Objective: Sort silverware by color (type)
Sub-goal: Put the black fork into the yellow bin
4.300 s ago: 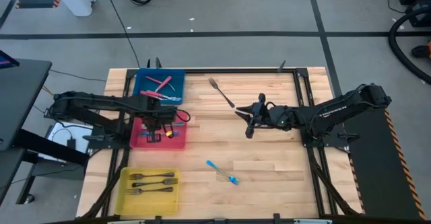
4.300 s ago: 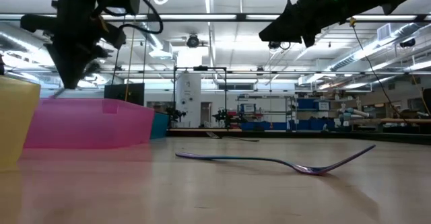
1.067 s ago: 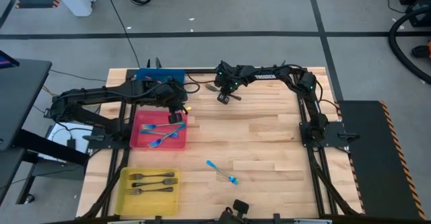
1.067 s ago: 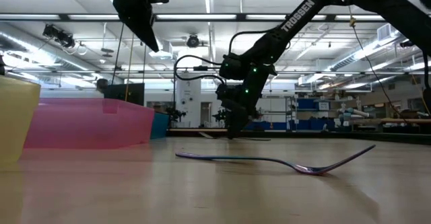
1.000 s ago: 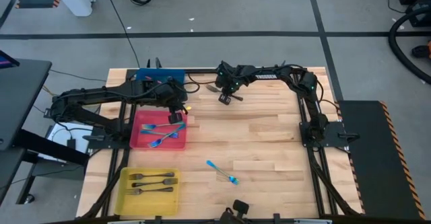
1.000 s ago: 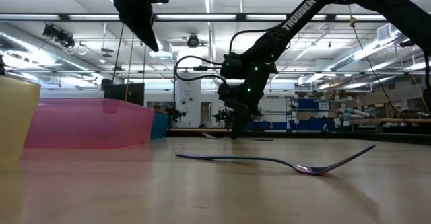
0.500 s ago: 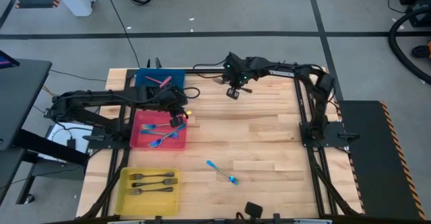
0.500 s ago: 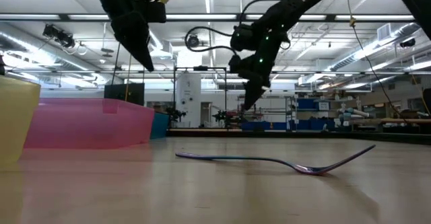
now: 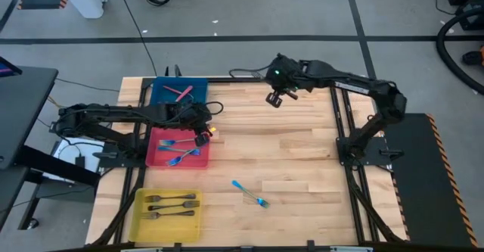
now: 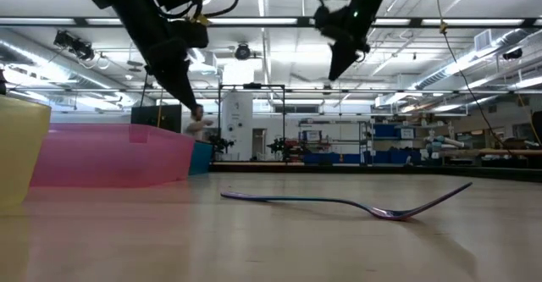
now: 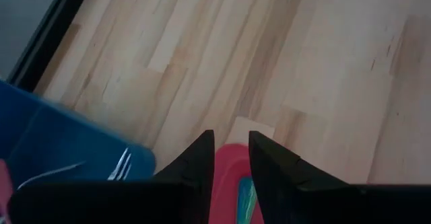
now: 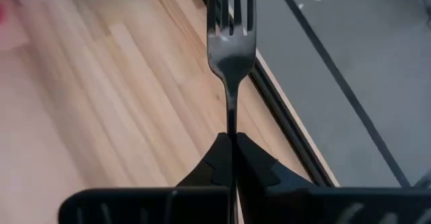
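Note:
My right gripper [image 9: 274,98] hangs high above the table's far edge, shut on a dark metal fork [image 12: 231,42]. My left gripper [image 9: 201,137] stands open over the far right corner of the pink bin [image 9: 159,158], which holds blue-handled forks [image 9: 180,150]; nothing is between its fingers [image 11: 202,163]. Red-handled forks [image 9: 180,93] lie in the blue bin [image 9: 160,99]. Dark forks [image 9: 172,206] lie in the yellow bin [image 9: 144,223]. One blue-handled fork [image 9: 249,194] lies flat on the bare wood, in the low view resting on its head [image 10: 389,212]. My right gripper pinches the dark fork's handle [image 12: 231,126] between its two fingers, a short way behind the head. The fingers slant downward and lie along the fork, whose tines [image 12: 231,9] stick out ahead of the fingertips. The fork is lifted clear of the table.
The three bins stand in a row along the table's left side. A black frame rail [image 9: 227,79] runs along the far edge, below the right gripper. The wood between the bins and the right arm's base [image 9: 361,150] carries only the loose blue fork.
My right gripper has risen from the table near the far edge with the dark fork, lifting it clear, and has swung toward the table's right. My left gripper has come down toward the pink bin's far right corner, its fingers still apart.

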Tool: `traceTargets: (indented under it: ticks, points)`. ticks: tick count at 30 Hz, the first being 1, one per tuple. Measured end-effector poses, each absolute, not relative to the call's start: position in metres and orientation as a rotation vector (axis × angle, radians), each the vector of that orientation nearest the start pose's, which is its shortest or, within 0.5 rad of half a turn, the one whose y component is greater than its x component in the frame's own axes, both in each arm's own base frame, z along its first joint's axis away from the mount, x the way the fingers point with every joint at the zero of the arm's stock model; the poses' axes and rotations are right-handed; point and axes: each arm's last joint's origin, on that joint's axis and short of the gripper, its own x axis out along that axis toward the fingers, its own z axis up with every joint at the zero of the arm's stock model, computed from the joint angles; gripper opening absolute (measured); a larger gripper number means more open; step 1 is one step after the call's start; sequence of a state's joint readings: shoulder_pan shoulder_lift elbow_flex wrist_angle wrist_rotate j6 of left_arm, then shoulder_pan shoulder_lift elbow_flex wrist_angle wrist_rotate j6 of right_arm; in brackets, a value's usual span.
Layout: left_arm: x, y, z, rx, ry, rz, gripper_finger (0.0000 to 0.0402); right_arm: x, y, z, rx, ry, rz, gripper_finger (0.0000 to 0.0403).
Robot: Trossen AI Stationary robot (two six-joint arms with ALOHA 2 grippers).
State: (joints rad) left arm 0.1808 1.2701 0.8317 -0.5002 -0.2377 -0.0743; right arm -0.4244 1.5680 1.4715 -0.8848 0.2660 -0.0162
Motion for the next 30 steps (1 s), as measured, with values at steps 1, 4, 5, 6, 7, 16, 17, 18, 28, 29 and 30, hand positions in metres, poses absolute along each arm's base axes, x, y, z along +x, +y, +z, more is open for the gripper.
traceTargets:
  ticks: [1, 4, 5, 6, 7, 16, 17, 18, 28, 29, 30]
  points:
    - [0.241, 0.050, 0.227, -0.043, 0.918, 0.420, 0.0093, 0.288, -0.133, 0.329, 0.066, 0.992, -0.634, 0.0007]
    - [0.244, 0.046, 0.223, -0.051, 0.873, 0.411, 0.0093, 0.280, -0.112, 0.341, 0.071, 0.969, -0.649, 0.0007]
    - [0.245, 0.044, 0.222, -0.051, 0.855, 0.405, 0.0093, 0.279, -0.105, 0.344, 0.073, 0.963, -0.649, 0.0007]
    - [0.246, 0.043, 0.220, -0.052, 0.835, 0.400, 0.0093, 0.277, -0.097, 0.347, 0.072, 0.956, -0.651, 0.0007]
    - [0.247, 0.041, 0.219, -0.052, 0.814, 0.394, 0.0093, 0.276, -0.090, 0.349, 0.071, 0.949, -0.652, 0.0007]
    - [0.255, 0.022, 0.210, -0.118, 0.586, 0.334, 0.0093, 0.278, -0.017, 0.351, 0.063, 0.922, -0.634, 0.0008]
    - [0.255, 0.019, 0.209, -0.120, 0.577, 0.323, 0.0093, 0.279, -0.009, 0.350, 0.064, 0.917, -0.624, 0.0008]
    - [0.255, 0.015, 0.208, -0.122, 0.569, 0.311, 0.0093, 0.280, 0.000, 0.349, 0.069, 0.915, -0.613, 0.0008]
    - [0.257, -0.017, 0.209, -0.169, 0.495, 0.202, 0.0093, 0.293, 0.071, 0.330, 0.088, 0.808, -0.607, 0.0008]
    - [0.257, -0.021, 0.211, -0.169, 0.478, 0.185, 0.0093, 0.296, 0.079, 0.327, 0.086, 0.803, -0.592, 0.0008]
    - [0.258, -0.024, 0.212, -0.170, 0.463, 0.169, 0.0093, 0.298, 0.086, 0.323, 0.080, 0.802, -0.580, 0.0008]
